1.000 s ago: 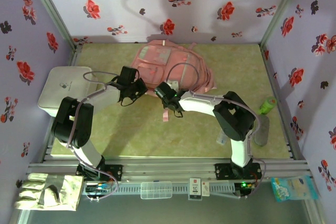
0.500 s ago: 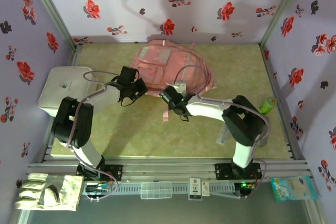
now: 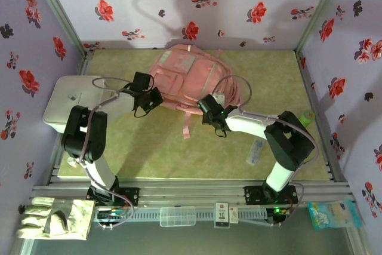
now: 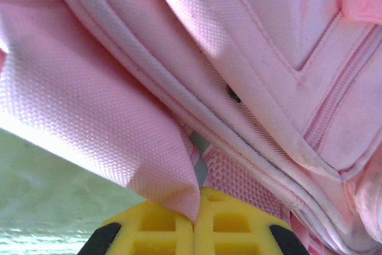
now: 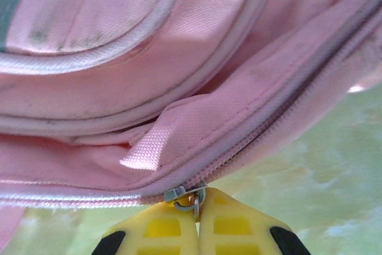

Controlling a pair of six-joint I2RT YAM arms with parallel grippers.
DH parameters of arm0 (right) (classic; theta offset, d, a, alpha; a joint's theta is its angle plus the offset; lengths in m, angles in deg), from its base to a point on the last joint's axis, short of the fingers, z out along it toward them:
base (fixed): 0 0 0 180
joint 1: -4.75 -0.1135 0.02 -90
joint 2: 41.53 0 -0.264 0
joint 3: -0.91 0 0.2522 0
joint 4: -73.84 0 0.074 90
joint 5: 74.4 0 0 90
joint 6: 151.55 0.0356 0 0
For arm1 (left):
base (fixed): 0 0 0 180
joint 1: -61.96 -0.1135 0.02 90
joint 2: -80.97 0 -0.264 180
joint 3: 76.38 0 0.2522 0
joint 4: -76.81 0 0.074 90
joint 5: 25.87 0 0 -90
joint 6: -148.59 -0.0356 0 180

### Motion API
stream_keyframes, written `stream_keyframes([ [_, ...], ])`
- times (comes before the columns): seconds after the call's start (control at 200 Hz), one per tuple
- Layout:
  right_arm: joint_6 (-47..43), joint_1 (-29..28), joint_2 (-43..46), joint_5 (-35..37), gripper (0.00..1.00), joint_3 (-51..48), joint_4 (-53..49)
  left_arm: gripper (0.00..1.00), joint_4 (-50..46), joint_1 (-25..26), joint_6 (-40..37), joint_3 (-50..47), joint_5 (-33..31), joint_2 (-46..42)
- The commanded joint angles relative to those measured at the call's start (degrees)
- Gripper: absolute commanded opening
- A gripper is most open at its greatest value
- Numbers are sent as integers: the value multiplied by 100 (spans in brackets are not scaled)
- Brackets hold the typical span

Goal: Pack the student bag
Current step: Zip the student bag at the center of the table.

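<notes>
The student bag (image 3: 191, 76), a large pink backpack, lies at the back middle of the table with its front pockets up. My left gripper (image 3: 148, 101) sits at the bag's near left corner. In the left wrist view its yellow fingers (image 4: 156, 228) are shut on a fold of the bag's pink fabric (image 4: 107, 117). My right gripper (image 3: 210, 110) is at the bag's near edge. In the right wrist view it is shut on the metal zip pull (image 5: 186, 195) of the pink zip (image 5: 268, 126).
A white rounded box (image 3: 68, 103) stands at the left beside the left arm. A loose pink strap (image 3: 186, 125) trails toward the near side. A small tube (image 3: 255, 150) and a green bottle (image 3: 307, 117) lie at the right. Floral walls close three sides.
My right gripper has slid to the right along the bag's near edge with the zip pull in it. My left gripper has shifted slightly back and left, still holding fabric.
</notes>
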Motion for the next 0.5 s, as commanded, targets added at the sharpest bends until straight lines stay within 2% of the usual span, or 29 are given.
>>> stream_keyframes([
  [0.0,-488,22,-198,-807,0,467,48,8,-154,-278,-389,304,-520,90],
  [0.1,-739,-142,-482,-1312,0,858,169,34,-261,-449,-434,272,-604,-29],
  [0.18,-798,-254,-749,-1606,0,1206,249,47,-339,-595,-436,155,-611,-227],
  [0.365,-718,-417,-1399,-2099,0,2016,444,66,-378,-757,-171,-349,-472,-901],
  [0.495,-692,-498,-1724,-2234,0,2480,409,70,78,-763,297,-829,156,-1145],
])
